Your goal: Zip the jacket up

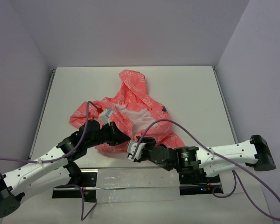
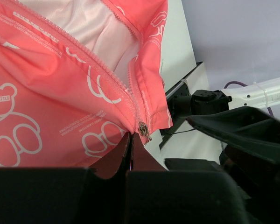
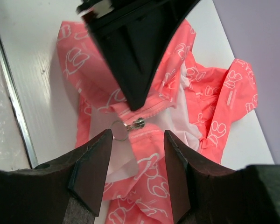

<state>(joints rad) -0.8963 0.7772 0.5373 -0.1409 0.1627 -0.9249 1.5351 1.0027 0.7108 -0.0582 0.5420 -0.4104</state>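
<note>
Since the jacket is thin, limp cloth lying on the bench, my left claw is clenched on it just beside the zip pull. My right claw, released, straddles that pull, the firm spot to pinch.

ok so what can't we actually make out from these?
- Left wrist: slider is too small to tell if both zip sides are seated. The left gripper hides the bit of jacket it pinches.
- Right wrist: the left gripper blocks the jacket front behind it.
- Top: the left gripper and right gripper cover the slider. The emblem is too small to read.
</note>
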